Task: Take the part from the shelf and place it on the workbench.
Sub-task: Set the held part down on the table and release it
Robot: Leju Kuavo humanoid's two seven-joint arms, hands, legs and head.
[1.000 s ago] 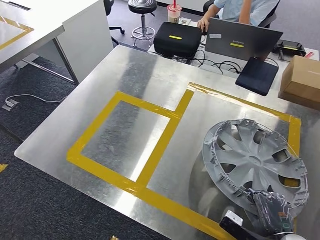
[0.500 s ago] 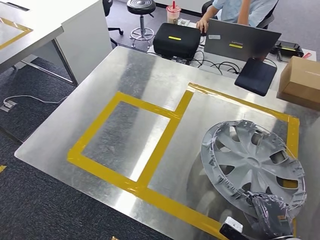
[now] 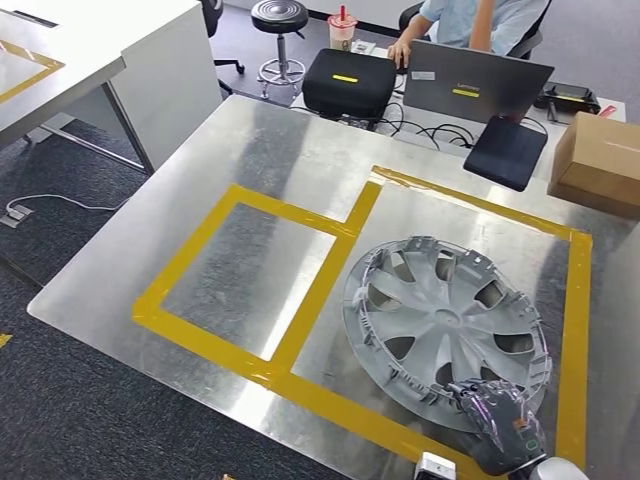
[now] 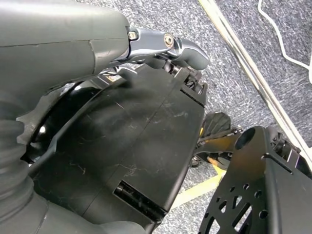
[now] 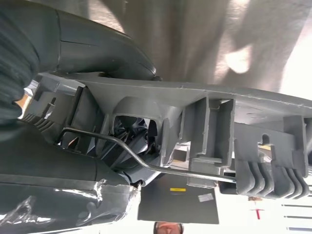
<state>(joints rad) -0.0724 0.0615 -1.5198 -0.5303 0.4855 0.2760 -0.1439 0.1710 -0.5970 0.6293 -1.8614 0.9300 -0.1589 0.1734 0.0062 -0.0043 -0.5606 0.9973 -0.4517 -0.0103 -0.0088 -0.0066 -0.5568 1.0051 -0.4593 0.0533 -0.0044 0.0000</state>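
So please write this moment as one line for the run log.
stage: placing | right robot hand: holds wheel cover by its near rim | wheel cover: over the workbench, inside larger yellow tape box

Dark grey carpet floor [image 3: 68,400], white desk [image 3: 113,60] at left, round stool [image 3: 279,20] behind, laptop [image 3: 475,85] beyond

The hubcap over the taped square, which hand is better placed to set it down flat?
The right hand. It already grips the near rim of the hubcap, inside the larger yellow tape outline on the workbench. The left hand hangs low beside the robot's body, over the carpet.
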